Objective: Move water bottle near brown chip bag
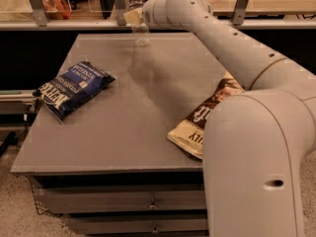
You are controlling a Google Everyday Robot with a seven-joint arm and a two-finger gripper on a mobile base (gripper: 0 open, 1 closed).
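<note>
At the far edge of the grey counter (148, 107), the gripper (134, 17) meets the small clear ribbed water bottle (140, 33) — whether it has closed, I cannot tell — seemingly the grasp step, with a carry toward the large brown-and-cream chip bag (202, 115) next.

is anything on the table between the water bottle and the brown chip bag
Nothing visible. The gripper is at the water bottle by the table's far edge, and bare table top runs from there to the brown chip bag at the near right. The blue chip bag lies off left.
</note>
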